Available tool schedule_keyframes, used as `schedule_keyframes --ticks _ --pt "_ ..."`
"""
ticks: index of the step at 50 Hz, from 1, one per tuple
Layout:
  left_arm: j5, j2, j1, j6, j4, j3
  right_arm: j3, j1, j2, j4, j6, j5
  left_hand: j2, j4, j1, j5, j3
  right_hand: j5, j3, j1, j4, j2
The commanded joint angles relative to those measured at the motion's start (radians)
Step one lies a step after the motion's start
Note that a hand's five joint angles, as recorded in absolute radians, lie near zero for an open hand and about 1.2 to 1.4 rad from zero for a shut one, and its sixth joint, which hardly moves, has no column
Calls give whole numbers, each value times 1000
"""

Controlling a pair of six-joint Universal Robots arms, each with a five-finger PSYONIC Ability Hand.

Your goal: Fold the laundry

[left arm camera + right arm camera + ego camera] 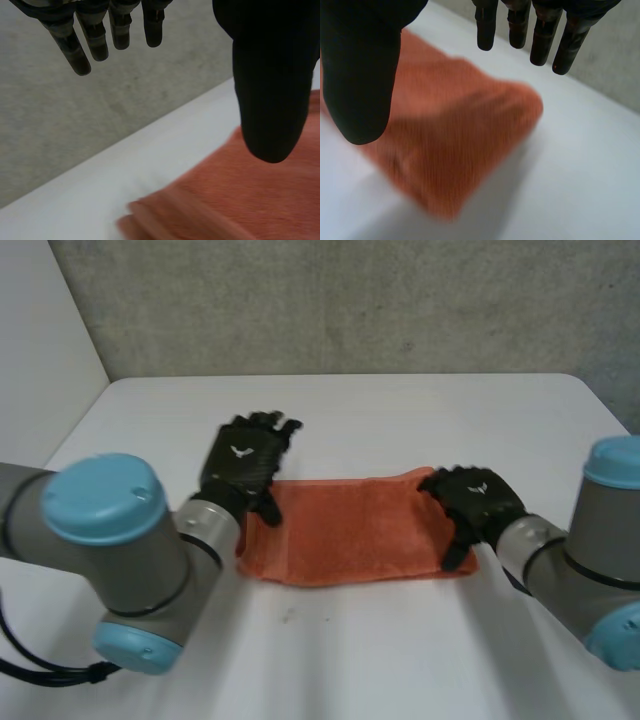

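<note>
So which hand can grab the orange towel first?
Probably the right hand: it hangs open over one end of the orange towel. The left hand is open too, but its fingers point past the towel's corner.

Orange cloth point(350, 530) spread flat on the white tabletop point(380, 410), one robot hand at each end.
Left robot hand point(243, 465) is at the far left corner, thumb over the cloth; right robot hand point(475, 502) lies over the right edge. The grey arms enter from the left and right sides.
</note>
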State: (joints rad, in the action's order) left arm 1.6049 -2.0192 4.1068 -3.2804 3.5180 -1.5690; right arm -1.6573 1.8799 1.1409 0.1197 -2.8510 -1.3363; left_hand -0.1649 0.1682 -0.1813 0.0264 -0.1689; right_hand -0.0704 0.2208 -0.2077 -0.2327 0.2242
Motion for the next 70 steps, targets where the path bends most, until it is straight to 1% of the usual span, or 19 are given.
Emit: schedule_keyframes --ticks 1,2,3,4,5,11,22,23,25,30,33,40,42,44,47,52,56,63,70 --pt "6 -44 -33 1 -13 -5 -75 -105 -53 54 143 66 -31 28 -15 -5 -27 -519 543 -556 -531 539" --pt "6 -44 -33 1 -13 -5 -75 -105 -53 54 144 66 -31 28 -15 -5 -27 -521 545 -558 -533 542" --pt "6 -33 -25 -1 -13 -25 -69 -119 -62 67 169 71 -31 28 -15 -5 -27 -870 894 -907 -882 891" --pt "6 -33 -25 -1 -13 -25 -68 -119 -63 67 170 71 -31 28 -15 -5 -27 -873 898 -911 -886 894" --pt "6 -12 -20 1 -13 -46 -59 -128 -64 77 189 71 -28 25 -12 -8 -24 -1149 1173 -1186 -1161 1169" --pt "6 103 72 2 -14 -149 66 -98 -66 75 180 54 -25 22 -9 -11 -21 -1151 1175 -1189 -1164 1172" --pt "6 250 220 7 -42 -250 318 211 -125 20 91 25 -16 13 0 -20 -12 -1151 1175 -1189 -1164 1172" --pt "6 251 221 7 -42 -250 318 211 -125 20 91 25 -16 13 0 -20 -12 -1151 1175 -1189 -1164 1172" --pt "4 263 242 28 -59 -256 416 318 -183 15 90 29 -13 10 3 -23 -9 -1151 1175 -1189 -1164 1172" --pt "4 264 256 82 -92 -256 505 465 -283 6 88 77 -13 10 3 -23 -9 -1151 1175 -1189 -1164 1172" --pt "0 263 256 114 -108 -256 511 513 -343 -9 87 117 -13 10 3 -23 -9 -1151 1175 -1189 -1164 1172" --pt "-5 251 248 131 -109 -238 534 518 -380 -64 82 103 -22 19 -6 -14 -18 -1151 1175 -1189 -1164 1172" --pt "-8 251 244 128 -108 -227 534 516 -360 -72 71 95 -25 22 -9 -11 -21 -1088 1112 -1125 -1100 1109" --pt "-8 228 233 128 -103 -189 524 483 -290 -77 17 63 -31 28 -15 -5 -27 70 -46 33 58 -50" --pt "-6 203 225 130 -103 -160 496 423 -213 -77 -60 25 -31 28 -15 -5 -27 70 -46 33 58 -50" --pt "-5 93 146 137 -108 -30 449 360 -139 -69 -189 20 -31 28 -15 -5 -27 70 -46 33 58 -50" --pt "-3 33 95 179 -122 27 444 324 -138 -77 -240 16 -34 31 -18 -2 -30 70 -46 33 58 -50" --pt "3 -73 46 310 -267 98 500 291 -262 -139 -260 16 -34 31 -18 -2 -30 70 -46 33 58 -50" --pt "13 -102 49 324 -369 103 615 281 -403 -259 -255 14 -25 22 -9 -11 -21 70 -46 33 58 -50"
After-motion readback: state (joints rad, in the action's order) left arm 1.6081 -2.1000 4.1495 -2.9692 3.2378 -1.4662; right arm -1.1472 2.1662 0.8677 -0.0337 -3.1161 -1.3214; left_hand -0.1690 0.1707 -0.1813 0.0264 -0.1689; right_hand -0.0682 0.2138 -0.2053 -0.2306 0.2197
